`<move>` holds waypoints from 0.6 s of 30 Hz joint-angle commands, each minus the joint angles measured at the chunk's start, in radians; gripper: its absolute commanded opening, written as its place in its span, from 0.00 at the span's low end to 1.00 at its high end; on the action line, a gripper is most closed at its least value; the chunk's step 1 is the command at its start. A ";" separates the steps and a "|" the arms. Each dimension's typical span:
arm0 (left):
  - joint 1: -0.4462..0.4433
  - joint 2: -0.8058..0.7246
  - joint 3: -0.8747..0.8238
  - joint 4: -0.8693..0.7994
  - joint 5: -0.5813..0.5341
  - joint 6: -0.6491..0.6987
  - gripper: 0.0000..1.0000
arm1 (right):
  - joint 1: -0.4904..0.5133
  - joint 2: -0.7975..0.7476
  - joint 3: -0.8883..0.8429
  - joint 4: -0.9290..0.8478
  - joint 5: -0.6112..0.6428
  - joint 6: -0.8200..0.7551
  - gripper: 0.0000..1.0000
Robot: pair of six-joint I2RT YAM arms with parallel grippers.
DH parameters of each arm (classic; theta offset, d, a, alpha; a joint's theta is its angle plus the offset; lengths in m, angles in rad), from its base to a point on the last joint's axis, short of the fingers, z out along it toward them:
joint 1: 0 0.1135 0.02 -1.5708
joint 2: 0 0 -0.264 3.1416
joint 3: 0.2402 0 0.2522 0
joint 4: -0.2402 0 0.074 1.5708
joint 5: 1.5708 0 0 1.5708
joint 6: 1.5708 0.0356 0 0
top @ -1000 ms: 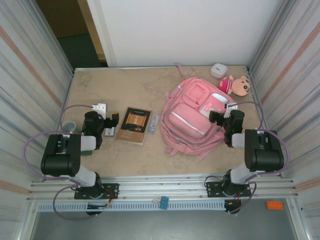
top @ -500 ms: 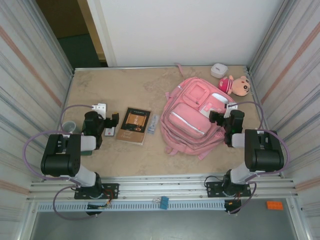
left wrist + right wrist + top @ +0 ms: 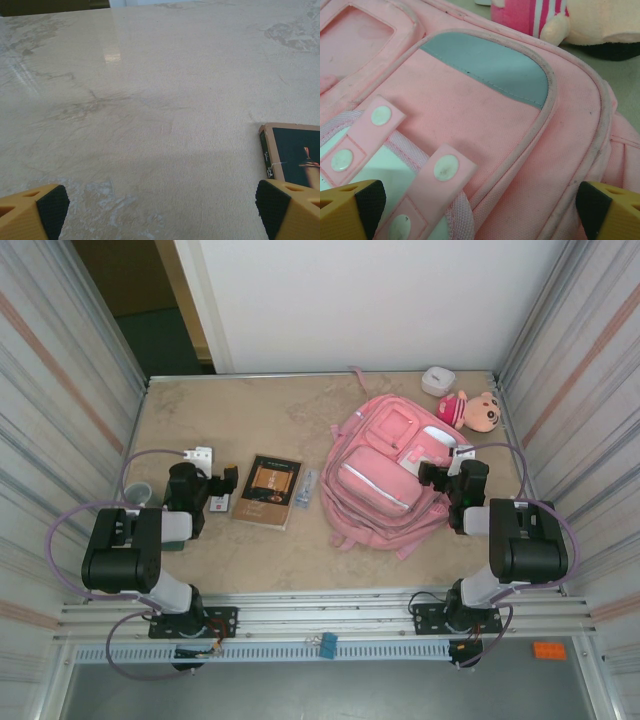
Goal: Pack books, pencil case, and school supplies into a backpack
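Book point(image 3: 266, 490) is lying flat, cover up, on the table point(image 3: 260, 425) left of centre, well apart from the backpack point(image 3: 385, 480); by my reading nothing is packed yet.

Working L to R:
- **Far left:** a small cup point(image 3: 137, 492) is sitting by the wall.
- **L gripper point(image 3: 161, 207):** it is hovering low just left of the book, jaws spread wide and holding nothing. Its wrist cam is showing bare table between the pads, w/ the book's corner beside the right pad.
- **Book handling (judgement):** it is looking light, thin and fairly stiff, but bendy at the cover. Lying flush, it is giving you no gap underneath. You should be taking it by the long edge nearest the L gripper, tipping that edge up first.
- **Beside the book:** a small pale item point(image 3: 307, 488) is lying just to its right; can't tell what it is.
- **The backpack:** it is lying front-up, right of centre. It is looking soft and floppy, prob. slumping when pulled, so be taking it at a strap or zip tab. Can't tell whether the main compartment is open.
- **R gripper point(image 3: 480, 207):** it is poised over the backpack's right part, jaws wide, gripping nothing.
- **Far right:** a plush doll point(image 3: 478, 410) is lying beyond it.
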 commanded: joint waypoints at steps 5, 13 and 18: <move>0.000 -0.008 0.013 0.007 0.007 -0.004 0.99 | 0.004 -0.003 0.013 0.015 -0.014 0.012 0.99; -0.066 -0.109 0.099 -0.224 -0.012 0.070 0.87 | -0.009 -0.140 0.134 -0.319 -0.016 0.055 0.99; -0.168 -0.193 0.293 -0.503 -0.055 0.029 0.82 | -0.073 -0.307 0.424 -0.957 -0.002 0.270 0.99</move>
